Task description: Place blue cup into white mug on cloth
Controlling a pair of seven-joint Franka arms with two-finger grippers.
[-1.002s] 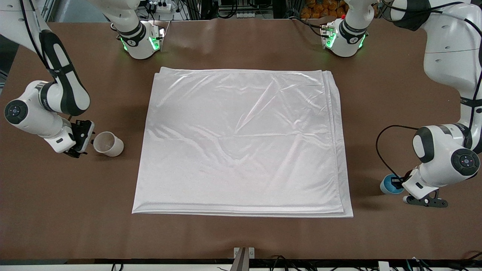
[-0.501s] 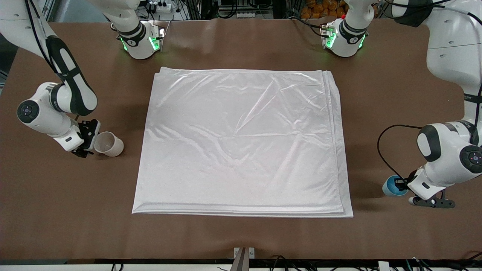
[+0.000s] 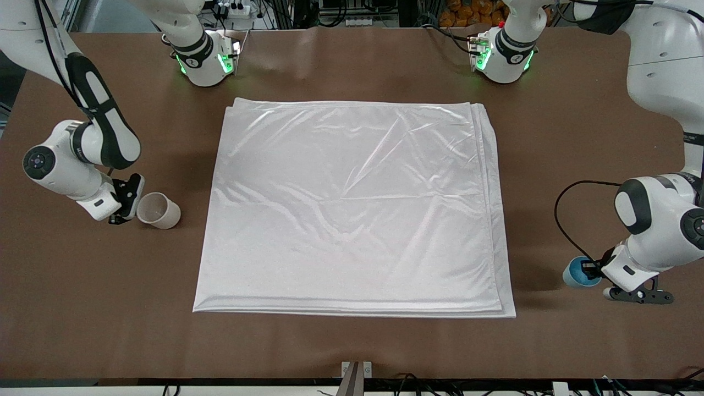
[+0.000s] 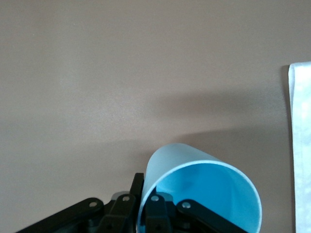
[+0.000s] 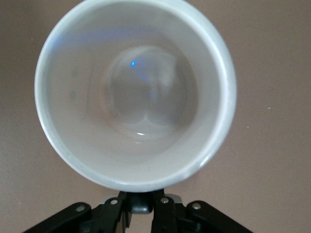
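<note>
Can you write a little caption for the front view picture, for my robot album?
Right gripper closes on the white mug, left gripper holds the blue cup, cloth between them.

The right gripper (image 3: 130,199) moves in from beside the mug (image 3: 158,210) and now closes on its rim. The left gripper (image 3: 595,270), pinching the blue cup (image 3: 577,273) by its rim, carries it slightly toward the left arm's end of the table.

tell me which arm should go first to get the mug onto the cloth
Right. Its end effector is closing on the white mug, beside the cloth at that arm's end. The left end effector holds the blue cup, which goes in afterward.
</note>
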